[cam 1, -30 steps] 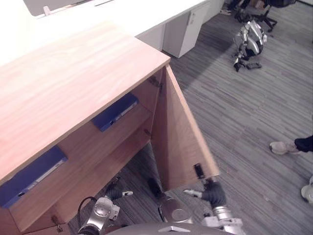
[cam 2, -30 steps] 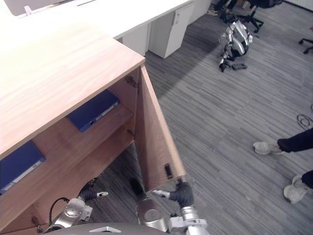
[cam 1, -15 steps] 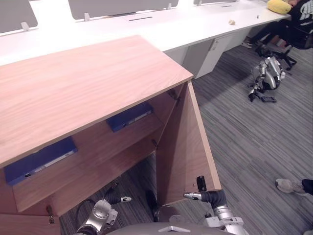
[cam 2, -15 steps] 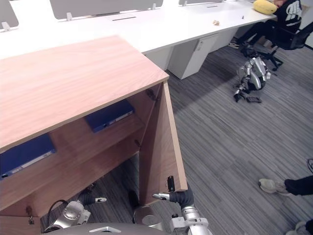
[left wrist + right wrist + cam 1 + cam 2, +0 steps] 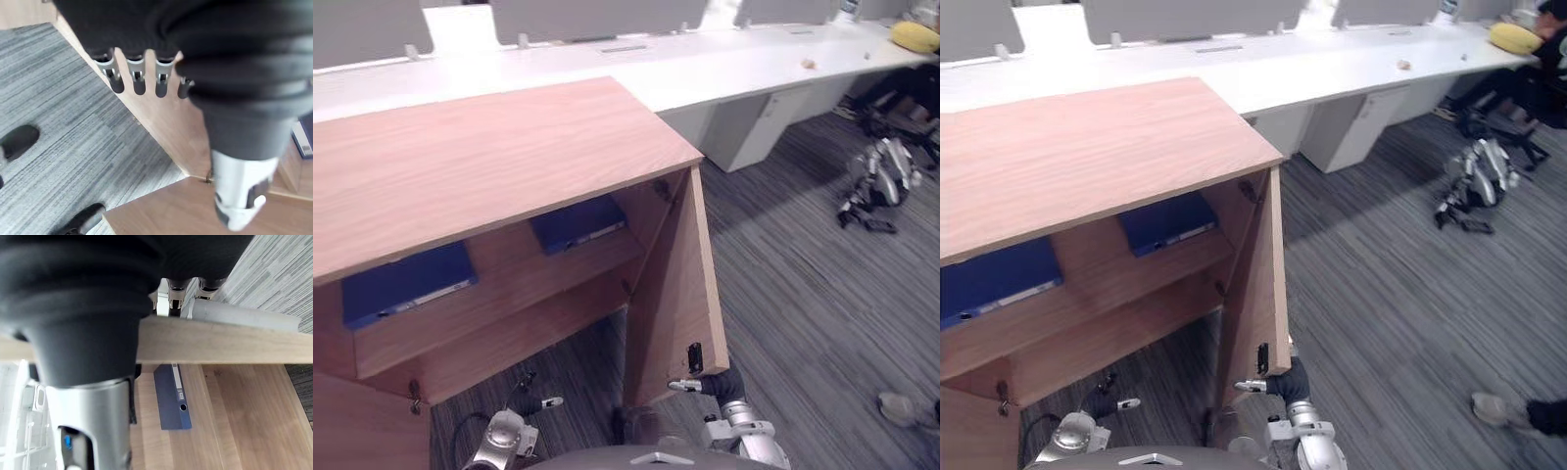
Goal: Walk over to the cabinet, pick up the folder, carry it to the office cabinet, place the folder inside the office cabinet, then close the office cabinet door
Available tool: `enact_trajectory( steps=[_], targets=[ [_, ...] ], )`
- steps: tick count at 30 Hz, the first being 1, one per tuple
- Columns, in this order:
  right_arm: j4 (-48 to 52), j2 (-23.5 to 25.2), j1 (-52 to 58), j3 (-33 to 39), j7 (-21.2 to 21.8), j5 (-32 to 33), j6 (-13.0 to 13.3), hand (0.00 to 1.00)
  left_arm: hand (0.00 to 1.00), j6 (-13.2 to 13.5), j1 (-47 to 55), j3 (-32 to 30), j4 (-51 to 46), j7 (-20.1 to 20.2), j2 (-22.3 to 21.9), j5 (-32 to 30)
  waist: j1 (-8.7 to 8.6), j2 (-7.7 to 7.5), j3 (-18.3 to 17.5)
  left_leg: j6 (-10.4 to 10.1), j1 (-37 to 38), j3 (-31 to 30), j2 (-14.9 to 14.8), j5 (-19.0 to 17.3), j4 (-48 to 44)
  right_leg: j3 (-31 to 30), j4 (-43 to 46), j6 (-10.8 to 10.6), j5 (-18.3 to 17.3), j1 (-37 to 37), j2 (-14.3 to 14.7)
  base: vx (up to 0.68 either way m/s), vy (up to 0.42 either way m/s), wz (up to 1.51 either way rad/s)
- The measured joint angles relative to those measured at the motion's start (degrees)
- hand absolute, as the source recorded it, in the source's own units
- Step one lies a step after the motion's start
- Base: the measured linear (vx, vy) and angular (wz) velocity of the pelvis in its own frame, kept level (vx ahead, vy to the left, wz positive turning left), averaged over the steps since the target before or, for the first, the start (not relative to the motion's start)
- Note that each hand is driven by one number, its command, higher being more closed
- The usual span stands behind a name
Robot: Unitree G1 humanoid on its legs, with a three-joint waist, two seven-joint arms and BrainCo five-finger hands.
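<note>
**Door nearer shut, folder lying on the upper shelf**

The door (image 5: pixel 675 294) of the office cabinet (image 5: pixel 480 157), a flat slab of pale grained wood, seems to stand closer to its frame than a second ago, though the camera has shifted too. The right hand (image 5: pixel 720 384) straddles the door's lower free corner; whether it clasps the board I cannot tell. The slim blue folder (image 5: pixel 578 220) lies flat inside by the hinges, with a second blue folder (image 5: pixel 406 282) well apart from it. The left hand (image 5: pixel 137 29) hangs over striped grey carpet (image 5: pixel 803 294), its fingers (image 5: pixel 139 81) straight, side by side, holding nothing.

Two blue folders (image 5: pixel 578 223) (image 5: pixel 406 282), one wooden cabinet (image 5: pixel 489 157), two open doors (image 5: pixel 677 284), one white desk (image 5: pixel 705 69)
</note>
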State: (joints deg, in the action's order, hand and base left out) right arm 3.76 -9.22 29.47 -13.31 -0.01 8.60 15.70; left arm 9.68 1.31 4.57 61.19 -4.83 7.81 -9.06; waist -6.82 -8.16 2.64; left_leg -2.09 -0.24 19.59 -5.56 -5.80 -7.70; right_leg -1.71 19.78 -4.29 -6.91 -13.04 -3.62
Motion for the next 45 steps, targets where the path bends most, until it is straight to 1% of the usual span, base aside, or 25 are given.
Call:
enact_trajectory(
  steps=[1,2,3,4,5,7,8,9,10,11,12,14,15,16,17,18,19,20,23,28,31,36,39,41,45],
  targets=[
    [-1.2,0.1,-1.9,0.5,0.0,0.0,-0.3,0.0,0.0,0.1,0.7,-0.2,-0.3,0.1,-1.4,0.0,1.62,3.85,-1.1,0.6,-2.1,-2.8,-2.0,0.7,1.4,2.3,-3.6,-1.6,2.6,1.0,1.8,-0.08,-0.032,-0.34],
    [-2.8,1.3,-3.8,0.3,0.0,-0.1,-0.4,0.0,0.0,0.2,0.6,-1.5,-1.9,0.1,-1.7,0.4,2.64,2.74,-0.8,0.3,-2.5,-2.5,-0.9,1.9,1.0,2.4,4.4,0.9,-0.6,0.8,0.1,-0.08,-0.034,-0.24],
    [-2.9,2.1,-4.1,0.3,-0.1,-0.1,-0.6,0.0,0.0,0.2,0.5,-2.0,-2.5,0.1,-1.2,0.7,3.08,1.36,-1.2,0.1,-2.8,-2.7,0.2,2.5,1.0,1.4,0.3,-0.4,-3.3,3.2,-0.7,-0.1,-0.046,-0.01],
    [-5.2,2.3,-6.9,0.5,-0.1,-0.1,-1.0,0.0,0.0,0.1,-0.1,-2.4,-2.3,-0.1,-2.0,1.2,3.78,2.34,-0.8,-0.2,-3.2,-3.3,-0.5,3.1,1.5,2.3,-3.4,0.4,-1.5,4.3,0.1,-0.1,-0.029,0.21],
    [-6.0,2.2,-8.5,0.7,-0.4,-0.1,-1.0,0.0,0.0,0.4,-0.1,-2.3,-3.1,0.1,-2.6,1.2,4.87,3.16,-1.2,-0.2,-4.2,-3.9,-1.0,5.1,3.3,2.9,-9.1,1.1,1.9,5.3,0.9,-0.14,0.011,0.12],
    [-7.6,2.7,-11.6,1.4,-0.7,-0.1,-1.0,0.0,0.0,0.5,-0.1,-2.3,-4.2,0.0,-2.6,1.4,6.0,3.5,-1.1,0.2,-5.9,-4.4,-1.3,7.0,5.3,3.4,-13.3,1.2,5.1,5.1,1.5,-0.13,0.02,0.15],
    [-7.6,3.0,-12.4,1.8,-0.9,-0.1,-1.0,0.0,0.0,0.4,-0.2,-2.3,-4.1,0.0,-2.6,1.5,6.27,3.72,-0.9,0.2,-6.4,-4.8,-1.3,7.7,5.9,3.8,-14.3,1.3,5.8,5.0,1.5,-0.12,-0.004,0.29],
    [-7.7,3.7,-13.6,2.9,-1.4,-0.1,-1.0,0.0,0.0,0.4,0.0,-2.3,-4.1,0.0,-2.6,1.5,6.43,4.55,-0.2,0.2,-6.9,-5.6,-1.2,8.7,6.8,4.1,-15.7,1.2,6.9,5.2,1.6,-0.09,0.005,0.33],
    [-8.0,4.3,-15.2,4.1,-1.9,-0.1,-1.0,0.0,0.0,0.4,0.0,-2.2,-4.2,-0.1,-2.6,1.5,6.87,4.25,0.5,0.0,-6.8,-6.1,-1.1,9.1,6.8,4.1,-16.4,1.1,7.3,5.7,1.7,-0.11,0.019,0.39],
    [-9.3,4.2,-16.6,4.9,-2.0,-0.1,-0.9,0.0,0.0,0.4,0.3,-2.2,-4.1,-0.2,-2.7,1.7,7.28,5.4,1.5,-0.5,-7.2,-7.3,-0.9,9.4,6.7,4.3,-16.4,1.2,7.5,5.7,1.7,-0.09,0.009,0.39],
    [-10.0,4.1,-17.4,5.3,-2.0,0.0,-1.0,0.0,0.0,0.4,0.4,-2.1,-4.3,-0.3,-2.8,1.8,7.3,5.1,1.2,-1.1,-8.0,-8.8,-1.0,9.7,6.0,4.6,-15.9,1.2,8.0,5.6,1.9,-0.07,0.004,0.46],
    [-10.1,4.0,-18.0,5.7,-2.1,0.0,-1.0,0.0,0.0,0.5,0.4,-1.5,-4.4,-0.6,-2.7,2.2,7.35,5.78,1.5,-1.5,-9.9,-10.2,-0.8,9.2,5.1,6.2,-15.0,1.9,8.1,4.8,1.1,-0.05,0.034,0.45],
    [-10.5,4.2,-18.6,5.7,-2.0,0.0,-0.9,0.0,0.0,0.5,0.5,-1.3,-4.4,-0.9,-2.4,2.3,7.39,5.21,1.8,-1.7,-9.7,-10.1,0.1,7.7,4.7,7.4,-15.1,2.2,8.1,4.6,-0.3,-0.05,0.069,0.32],
    [-11.8,4.2,-19.7,5.6,-2.0,0.0,-1.0,0.0,0.0,0.5,0.9,-1.1,-4.5,-0.9,-2.7,2.5,7.84,5.01,2.1,-0.4,-10.0,-10.2,0.6,6.8,-0.2,7.7,-14.6,2.1,7.8,4.7,-1.3,-0.02,0.059,0.25],
    [-12.1,3.8,-19.8,5.7,-2.0,0.0,-1.0,0.0,0.0,0.6,1.0,-1.1,-4.5,-1.0,-2.9,2.7,8.17,5.95,1.9,-0.2,-8.9,-10.6,0.6,5.2,-1.6,7.8,-14.2,1.6,7.4,5.1,-1.1,-0.01,0.058,0.16],
    [-12.6,3.8,-20.2,5.8,-2.0,0.0,-1.0,0.0,0.0,0.6,1.3,-1.2,-4.5,-1.0,-2.9,2.7,8.18,6.41,1.9,-0.1,-8.0,-11.6,1.1,4.9,0.2,8.2,-14.2,0.8,6.9,5.8,-1.2,0.01,0.055,0.19],
    [-13.3,4.2,-20.9,6.3,-2.1,0.0,-1.0,0.0,0.0,0.7,1.9,-1.1,-4.5,-1.1,-2.7,2.7,8.15,6.21,1.8,-0.2,-6.6,-11.7,1.7,5.9,2.5,8.4,-15.0,0.6,7.1,6.8,-1.6,-0.02,0.094,0.23],
    [-14.2,4.4,-21.9,6.3,-2.1,0.0,-1.0,0.0,0.0,0.7,2.3,-1.1,-4.5,-1.1,-2.4,2.7,8.25,6.13,1.4,0.1,-4.4,-11.8,2.8,7.8,8.0,8.6,-16.7,0.1,7.7,7.7,-2.1,-0.01,0.07,0.21],
    [-16.1,4.1,-24.3,7.3,-3.2,0.0,-0.9,0.0,0.0,0.7,2.9,-1.1,-4.3,-1.0,-2.2,2.7,7.92,6.03,1.1,0.4,-2.8,-12.9,3.6,10.0,12.8,9.0,-19.0,-0.1,7.8,8.8,-2.2,0.02,0.056,0.25],
    [-26.8,1.5,-33.3,7.9,-4.4,0.1,-0.9,0.0,0.0,0.8,3.4,-1.2,-4.3,-1.0,-2.0,2.6,8.33,6.11,1.1,1.3,-2.1,-13.8,4.8,10.6,12.8,9.0,-20.8,-1.1,8.8,11.1,-2.6,0.05,0.038,0.12],
    [-32.4,-1.0,-39.2,7.8,-4.5,0.3,-1.1,0.0,0.0,1.1,3.4,-1.2,-4.3,-1.0,-1.7,2.6,8.67,6.29,1.2,2.2,-2.2,-15.0,5.2,11.1,12.8,10.0,-21.2,-1.4,9.4,11.3,-2.8,0.07,0.019,0.15],
    [-39.3,-4.1,-48.3,7.8,-6.7,1.3,-1.8,0.0,0.0,1.8,3.3,-2.2,-4.5,-1.0,-1.0,2.7,9.08,6.91,2.2,2.5,-3.2,-16.5,5.4,11.4,12.8,11.5,-21.6,-1.4,9.5,11.3,-2.7,0.03,0.002,0.16],
    [-41.0,-6.4,-52.6,7.9,-7.3,1.4,-2.3,0.0,0.0,2.1,3.1,-2.3,-5.8,-1.0,-0.9,3.5,9.37,7.6,4.5,2.4,-4.8,-18.1,5.5,12.0,12.8,13.1,-22.1,-1.2,9.5,10.8,-2.6,-0.04,-0.001,0.25],
    [-41.0,-7.2,-53.7,8.0,-8.3,1.8,-2.3,0.0,0.0,2.2,2.8,-2.3,-6.5,-1.0,-0.9,4.4,9.74,7.56,5.6,2.1,-5.7,-19.1,5.4,12.0,12.8,14.0,-22.2,-1.1,8.9,10.5,-2.5,-0.04,-0.006,0.27],
    [-41.0,-7.1,-54.9,9.1,-8.9,2.6,-2.4,0.0,0.0,2.3,2.6,-2.3,-6.7,-1.1,-0.9,5.0,9.89,7.39,6.0,2.2,-7.0,-19.7,5.5,12.3,12.8,14.7,-22.2,-0.9,8.8,9.5,-2.5,0.01,-0.004,0.12]
  ],
)
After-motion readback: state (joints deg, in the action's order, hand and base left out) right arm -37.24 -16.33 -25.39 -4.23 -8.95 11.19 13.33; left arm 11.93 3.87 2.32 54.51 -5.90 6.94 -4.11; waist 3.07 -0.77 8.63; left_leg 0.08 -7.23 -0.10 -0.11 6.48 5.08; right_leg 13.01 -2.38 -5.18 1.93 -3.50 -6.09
